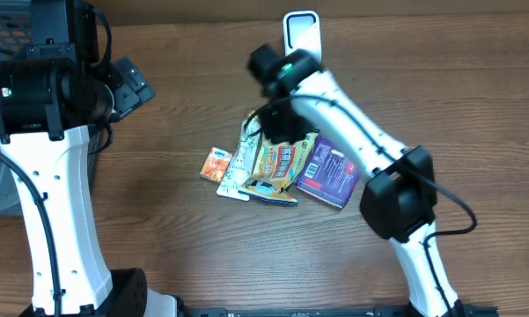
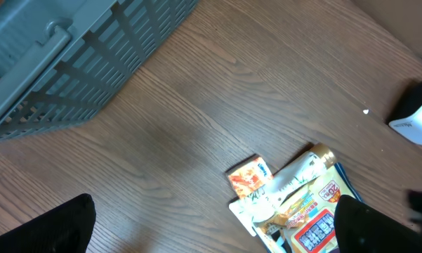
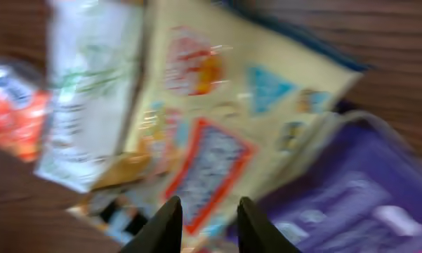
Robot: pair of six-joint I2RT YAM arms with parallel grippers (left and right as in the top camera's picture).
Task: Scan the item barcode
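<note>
Observe that the right gripper (image 3: pixel 205 211), jaws narrowly parted and gripping nothing, hovers just above the yellow snack packet (image 3: pixel 218 119), which lies on the table (image 1: pixel 158 229) between a white pouch (image 3: pixel 91 98) and a purple packet (image 3: pixel 351 190), while the left gripper (image 1: pixel 134 86) stands fully released, well apart.

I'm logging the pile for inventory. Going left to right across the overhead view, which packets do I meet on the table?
small orange packet → white pouch → yellow pouch → purple packet
</note>
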